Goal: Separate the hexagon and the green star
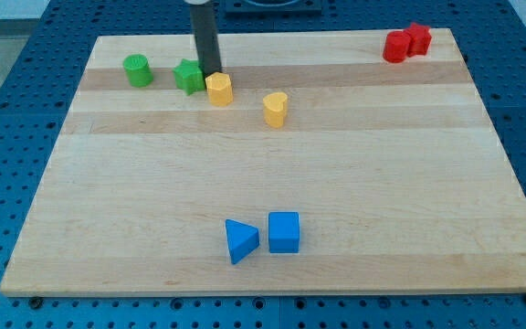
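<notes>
Counter [272, 174]: pale wooden board made of long glued strips, with grain running from the view's left to the view's right; it lies on a blue perforated surface [7, 110].
End effector: a straight dark matte rod with no jaws, so it is neither wide nor narrow and holds nothing; my tip [211, 74] is on the counter near the view's top left.
Tip position: between the green star and the yellow hexagon, right at the gap where they meet; whether it touches either one I cannot tell.
Green star [188, 76]: glossy green block with a pointed outline, just left of the tip.
Yellow hexagon [219, 89]: smooth yellow prism with flat sides, just right of and slightly below the tip, very close to the green star.
Green cylinder [137, 70]: round and glossy, left of the star and apart from it.
Yellow block [276, 108]: rounded top with a notch, possibly heart-shaped, to the right of the hexagon and apart from it.
Red blocks [405, 42]: two glossy pieces touching at the view's top right corner; their shapes are unclear.
Blue triangle [240, 241]: wedge-shaped prism near the view's bottom centre.
Blue cube [283, 231]: square faces, just right of the triangle.
</notes>
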Tool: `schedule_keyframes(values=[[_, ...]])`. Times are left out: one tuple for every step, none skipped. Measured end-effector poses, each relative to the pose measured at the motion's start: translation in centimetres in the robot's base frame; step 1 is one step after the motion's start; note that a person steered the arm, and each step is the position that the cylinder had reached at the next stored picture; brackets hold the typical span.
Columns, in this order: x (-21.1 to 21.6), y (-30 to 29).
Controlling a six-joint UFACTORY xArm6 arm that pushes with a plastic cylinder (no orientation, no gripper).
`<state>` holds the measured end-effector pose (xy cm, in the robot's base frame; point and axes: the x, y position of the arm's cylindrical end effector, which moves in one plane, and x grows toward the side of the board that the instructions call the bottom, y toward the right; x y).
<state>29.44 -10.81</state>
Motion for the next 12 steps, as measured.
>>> schedule_keyframes(values=[[0.3,-0.6],[2.1,-0.6],[3.5,0.4],[3.2,1.8],[3.3,3.2],[4.4,4.9],[4.8,6.7],[5.0,7.6],[6.0,8.2],[6.3,8.2],[6.3,8.2],[6.3,8.2]])
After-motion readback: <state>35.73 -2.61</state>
